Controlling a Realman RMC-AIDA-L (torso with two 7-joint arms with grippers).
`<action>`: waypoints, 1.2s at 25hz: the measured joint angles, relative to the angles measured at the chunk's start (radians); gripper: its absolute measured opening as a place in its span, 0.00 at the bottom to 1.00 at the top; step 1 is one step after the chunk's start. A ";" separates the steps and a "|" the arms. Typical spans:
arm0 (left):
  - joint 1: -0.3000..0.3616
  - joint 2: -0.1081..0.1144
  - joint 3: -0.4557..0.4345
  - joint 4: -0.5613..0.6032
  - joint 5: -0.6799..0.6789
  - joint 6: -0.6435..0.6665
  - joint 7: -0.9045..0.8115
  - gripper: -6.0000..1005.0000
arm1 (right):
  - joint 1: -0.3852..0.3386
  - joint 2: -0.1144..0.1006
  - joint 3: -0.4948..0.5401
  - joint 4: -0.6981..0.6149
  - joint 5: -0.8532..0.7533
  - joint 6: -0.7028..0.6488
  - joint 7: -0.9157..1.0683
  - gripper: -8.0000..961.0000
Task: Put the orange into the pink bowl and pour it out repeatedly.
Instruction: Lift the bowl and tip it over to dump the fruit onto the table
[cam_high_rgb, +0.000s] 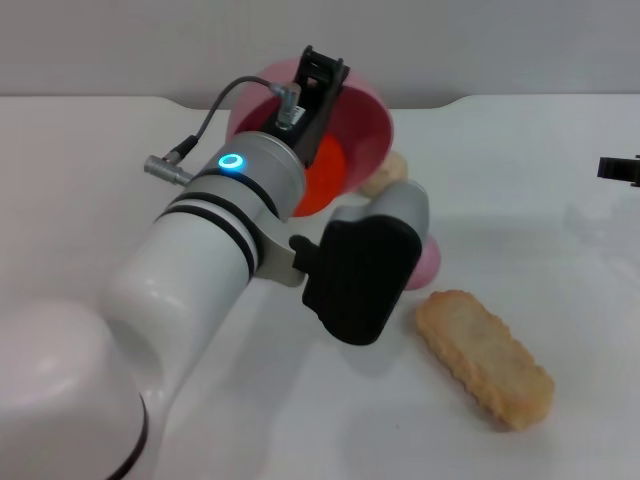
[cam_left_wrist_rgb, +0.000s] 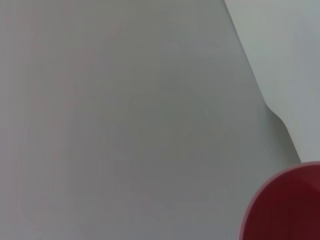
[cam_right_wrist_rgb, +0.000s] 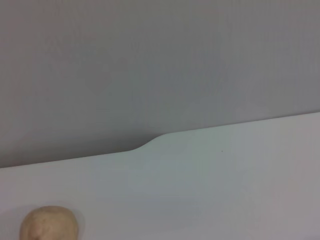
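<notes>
Left tool (cam_high_rgb: 318, 72) is up at the far side of the desk (cam_high_rgb: 560, 300), clamped on the rim of the bowl (cam_high_rgb: 365, 125), which it holds lifted and tipped on its side with the opening facing the robot. The orange (cam_high_rgb: 325, 172) sits at the low lip of the bowl, partly hidden by the left arm; whether it rests inside or is already sliding out I cannot tell. Left wrist view shows only a dark pink edge of the bowl (cam_left_wrist_rgb: 285, 205) against the wall. Right tool (cam_high_rgb: 618, 168) is parked at the right edge of the desk; its state cannot be told. Risks, judged: the orange looks set to leave the bowl at this tilt, and it is round and glossy, so it may roll on landing toward the bun (cam_high_rgb: 385, 172), the pink ball (cam_high_rgb: 424, 262) or the biscuit (cam_high_rgb: 485, 358), all near the drop zone. A bounce off these could send it out of easy reach. The rim grip is one-sided, so the bowl may twist in the fingers as the load shifts.
</notes>
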 joint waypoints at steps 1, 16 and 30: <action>0.000 0.001 0.007 -0.003 0.017 0.003 -0.001 0.05 | 0.003 0.000 0.000 0.001 0.000 0.000 -0.001 0.65; -0.008 0.004 0.072 -0.048 0.279 0.003 -0.080 0.05 | 0.046 -0.002 0.001 0.029 0.000 0.020 -0.018 0.66; -0.103 -0.010 -0.009 0.017 0.179 -0.297 -0.877 0.05 | 0.057 0.000 -0.021 0.030 0.017 0.019 -0.038 0.65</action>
